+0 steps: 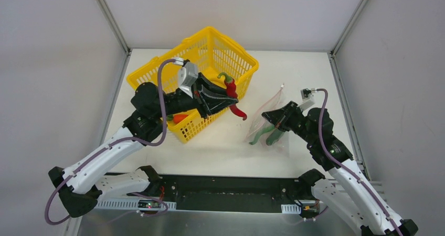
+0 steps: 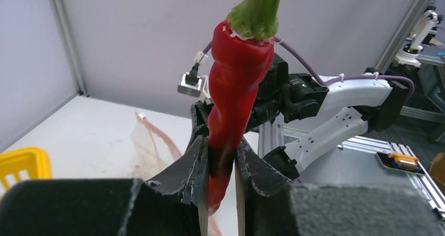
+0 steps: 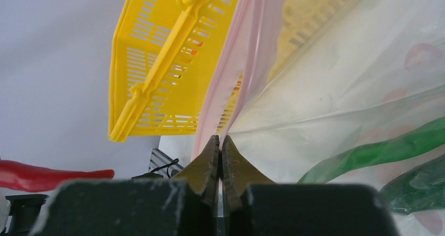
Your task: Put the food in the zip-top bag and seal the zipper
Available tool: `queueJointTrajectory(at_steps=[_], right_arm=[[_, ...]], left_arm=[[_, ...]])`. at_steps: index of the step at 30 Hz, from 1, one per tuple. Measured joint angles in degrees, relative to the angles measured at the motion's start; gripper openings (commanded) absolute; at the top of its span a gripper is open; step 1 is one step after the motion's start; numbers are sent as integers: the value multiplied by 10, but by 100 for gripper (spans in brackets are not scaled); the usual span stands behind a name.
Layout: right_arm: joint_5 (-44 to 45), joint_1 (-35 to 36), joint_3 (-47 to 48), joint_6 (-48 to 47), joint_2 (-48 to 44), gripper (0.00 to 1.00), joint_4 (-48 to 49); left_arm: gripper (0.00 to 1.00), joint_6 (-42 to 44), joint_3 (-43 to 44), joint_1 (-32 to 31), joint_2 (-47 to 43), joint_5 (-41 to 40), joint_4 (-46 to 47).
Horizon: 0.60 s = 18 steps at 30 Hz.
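So at this point the left gripper (image 1: pixel 226 100) had its jaws clamped on the red chili (image 1: pixel 239 111), grabbing it low on the body. In the left wrist view the red chili (image 2: pixel 236 89) stuck straight up out of the left gripper (image 2: pixel 220 168) with the green stem on top and the thin tail poking out below the fingers (image 2: pixel 183 168). From the top camera, chili and gripper hung in the air over the near right corner of the yellow basket (image 1: pixel 210 42), and something orange (image 1: pixel 179 118) sat inside the basket, half hidden by the arm. Over on the right, the right gripper (image 1: pixel 273 114) was pinched shut on the zipper (image 3: pixel 252 47), the pink strip running up and away from between the closed jaws of the right gripper (image 3: pixel 220 157) in its wrist view. The zip-top bag (image 1: pixel 264 111) sat on the table (image 1: pixel 225 147) to the right of the basket and apart from it, its gripped edge lifted and the rest sagging down. A green pepper and a cucumber were already in the bag; the wrist camera showed them through the clear plastic (image 3: pixel 378 152). Couldn't really tell how wide the bag's mouth was.
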Motion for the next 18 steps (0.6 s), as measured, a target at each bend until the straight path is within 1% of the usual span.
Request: queueJointTrajectory(at_steps=[4,8,18], right_arm=[[-8,0,3,4,1,1,-1],[-15,0,16,8,4,1,-1],[-28,0,42,18,4,1,-4]], left_arm=[[1,0,-14,-36,37,-5,63],[0,5,-23,-60,69,-12,95],[0,68,-43,-93,87,-57,110]])
